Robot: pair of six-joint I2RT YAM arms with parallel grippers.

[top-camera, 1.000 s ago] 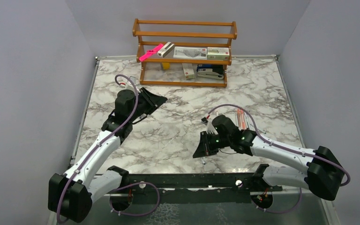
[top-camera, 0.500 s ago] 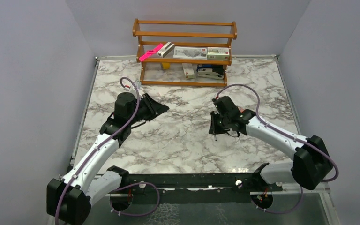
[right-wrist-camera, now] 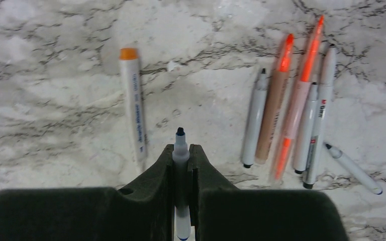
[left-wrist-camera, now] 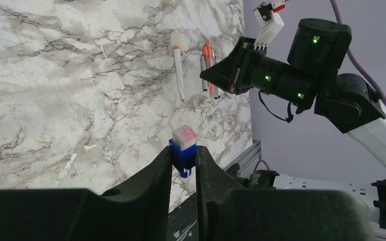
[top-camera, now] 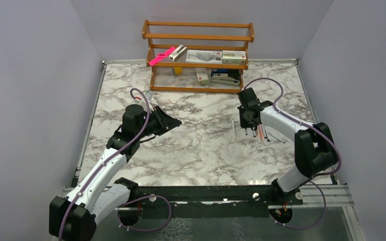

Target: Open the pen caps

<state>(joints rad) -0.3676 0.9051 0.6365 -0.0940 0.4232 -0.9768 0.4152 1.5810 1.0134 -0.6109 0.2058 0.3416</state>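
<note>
Grips a small blue cap tight in the left gripper, up off the table. Clamps the right gripper on an open pen, with the dark tip poking out past the fingers and no cap on it. Hangs that pen over the marble, close to the other pens.

Looks like time to go for the next capped one. Shows a white pen with an orange cap lying flat just left of the right fingers, running almost the same way as the held pen, cap at the far end. Puts the right arm much nearer to it, with the left arm well apart across the table.

Shows a bunch of pens packed side by side on the other side, some touching. Probably needs the held pen set down first, with both grippers full. Calls for care not to bump the bunch. Has a wooden rack far back, out of the way.
</note>
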